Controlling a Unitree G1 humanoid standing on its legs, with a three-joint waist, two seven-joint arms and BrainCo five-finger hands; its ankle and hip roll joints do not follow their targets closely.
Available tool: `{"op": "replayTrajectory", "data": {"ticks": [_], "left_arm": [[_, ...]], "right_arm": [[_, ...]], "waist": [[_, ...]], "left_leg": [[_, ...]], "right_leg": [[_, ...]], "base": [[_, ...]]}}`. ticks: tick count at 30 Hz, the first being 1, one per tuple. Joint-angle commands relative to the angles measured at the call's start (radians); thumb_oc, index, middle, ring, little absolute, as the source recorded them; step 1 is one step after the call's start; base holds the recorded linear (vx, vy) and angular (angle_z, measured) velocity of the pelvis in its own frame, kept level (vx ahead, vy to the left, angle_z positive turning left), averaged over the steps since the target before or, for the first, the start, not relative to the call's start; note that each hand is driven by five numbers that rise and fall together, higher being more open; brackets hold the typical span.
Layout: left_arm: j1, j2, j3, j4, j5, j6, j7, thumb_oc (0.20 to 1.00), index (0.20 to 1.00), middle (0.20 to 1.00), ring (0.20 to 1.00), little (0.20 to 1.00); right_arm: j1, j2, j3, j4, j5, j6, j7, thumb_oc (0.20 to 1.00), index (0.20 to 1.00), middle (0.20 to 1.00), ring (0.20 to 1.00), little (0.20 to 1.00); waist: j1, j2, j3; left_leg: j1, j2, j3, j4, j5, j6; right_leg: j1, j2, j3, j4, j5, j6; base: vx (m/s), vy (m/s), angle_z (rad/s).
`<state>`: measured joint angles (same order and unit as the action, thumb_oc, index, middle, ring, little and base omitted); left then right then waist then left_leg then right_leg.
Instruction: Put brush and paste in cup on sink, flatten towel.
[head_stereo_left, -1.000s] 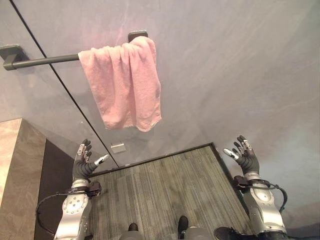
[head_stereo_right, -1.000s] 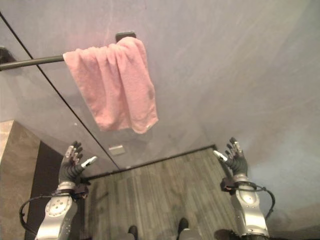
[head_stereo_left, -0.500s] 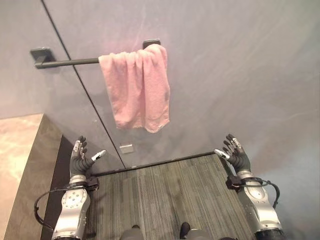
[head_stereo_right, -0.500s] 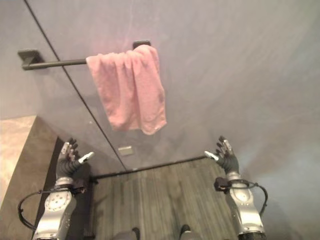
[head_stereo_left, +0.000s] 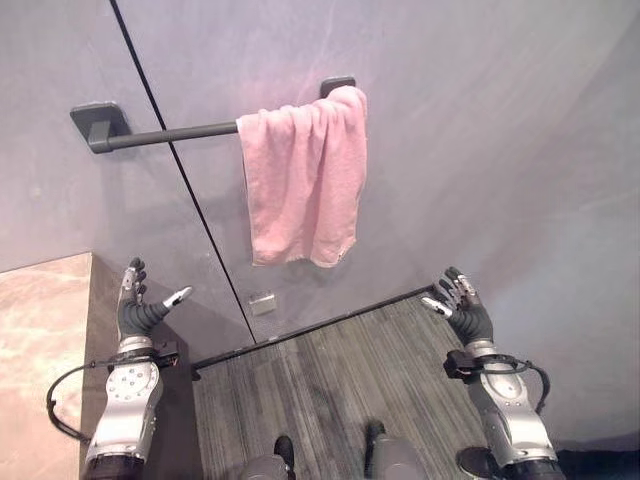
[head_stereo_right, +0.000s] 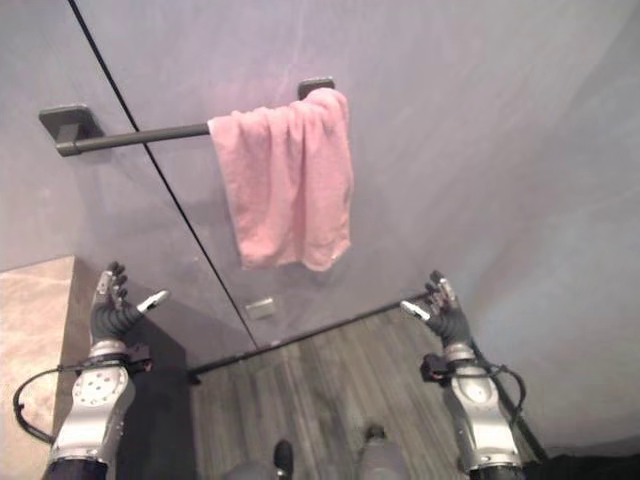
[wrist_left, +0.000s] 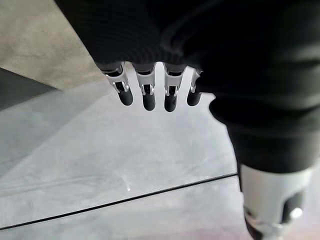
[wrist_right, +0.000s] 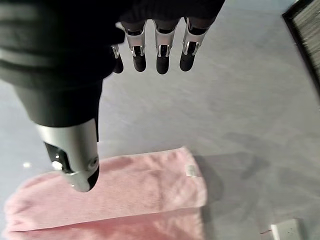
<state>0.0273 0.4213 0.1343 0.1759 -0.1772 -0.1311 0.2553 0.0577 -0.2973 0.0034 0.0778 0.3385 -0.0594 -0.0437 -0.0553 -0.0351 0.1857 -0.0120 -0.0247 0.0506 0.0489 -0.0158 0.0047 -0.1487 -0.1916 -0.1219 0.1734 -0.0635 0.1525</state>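
Grey wall (head_stereo_left: 480, 120), bunched pink towel (head_stereo_left: 303, 178) on rail (head_stereo_left: 165, 134)

A: What are we failing to make out here? The pink towel (head_stereo_left: 303, 175) is covering the right stretch of the dark rail (head_stereo_left: 170, 134).

B: And the frame edge is cropping the towel in our right wrist view.

- I stand in a bathroom: a pink towel (head_stereo_left: 303, 175) hangs bunched on a dark wall-mounted bar (head_stereo_left: 170, 134).
- Grey wall panels (head_stereo_left: 480, 120) behind the bar; a stone counter (head_stereo_left: 40, 350) below it.
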Motion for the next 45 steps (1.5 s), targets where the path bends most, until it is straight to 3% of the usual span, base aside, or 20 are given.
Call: {"op": "replayTrajectory", "data": {"ticks": [1,8,18,36,45], "left_arm": [[-0.001,0.034,0.023,-0.073,0.014,-0.065,-0.006,1.0,1.0,1.0,1.0,1.0],[0.0,0.027,0.004,-0.061,-0.017,-0.059,-0.031,1.0,1.0,1.0,1.0,1.0],[-0.034,0.038,-0.022,-0.009,-0.046,-0.058,-0.062,1.0,1.0,1.0,1.0,1.0],[-0.22,0.134,-0.037,0.074,-0.031,-0.079,0.011,1.0,1.0,1.0,1.0,1.0],[-0.263,0.143,-0.05,0.096,-0.053,-0.09,0.02,1.0,1.0,1.0,1.0,1.0]], "right_arm": [[-0.072,-0.028,-0.037,-0.027,0.008,-0.036,0.006,1.0,1.0,1.0,1.0,1.0],[-0.076,-0.041,-0.037,-0.039,0.024,-0.039,0.008,1.0,1.0,1.0,1.0,1.0],[-0.074,-0.04,-0.042,-0.043,0.028,-0.044,0.008,1.0,1.0,1.0,1.0,1.0],[-0.102,-0.044,-0.028,-0.024,0.047,-0.069,-0.002,1.0,1.0,1.0,1.0,1.0],[-0.118,-0.045,-0.009,-0.017,0.054,-0.071,0.003,1.0,1.0,1.0,1.0,1.0]], "waist": [[0.008,-0.006,-0.026],[0.004,0.001,-0.038],[-0.021,0.014,-0.036],[-0.069,0.009,-0.005],[-0.077,0.007,0.003]], "left_leg": [[0.032,0.091,-0.002,0.04,-0.118,-0.082],[0.068,0.124,0.002,-0.005,-0.101,-0.104],[0.086,0.134,0.019,-0.042,-0.091,-0.112],[0.003,0.144,0.048,-0.062,-0.067,-0.112],[-0.023,0.145,0.055,-0.055,-0.064,-0.111]], "right_leg": [[0.126,0.011,-0.058,-0.129,0.012,0.02],[0.19,0.039,-0.077,-0.212,0.022,0.017],[0.2,0.051,-0.062,-0.24,0.021,0.017],[0.082,0.054,-0.019,-0.24,0.046,0.034],[0.051,0.051,-0.007,-0.232,0.049,0.033]], "base": [[0.08,-0.058,0.04],[0.11,-0.065,0.04],[0.04,-0.011,-0.05],[-0.01,0.007,-0.07],[0.0,0.001,-0.02]]}}
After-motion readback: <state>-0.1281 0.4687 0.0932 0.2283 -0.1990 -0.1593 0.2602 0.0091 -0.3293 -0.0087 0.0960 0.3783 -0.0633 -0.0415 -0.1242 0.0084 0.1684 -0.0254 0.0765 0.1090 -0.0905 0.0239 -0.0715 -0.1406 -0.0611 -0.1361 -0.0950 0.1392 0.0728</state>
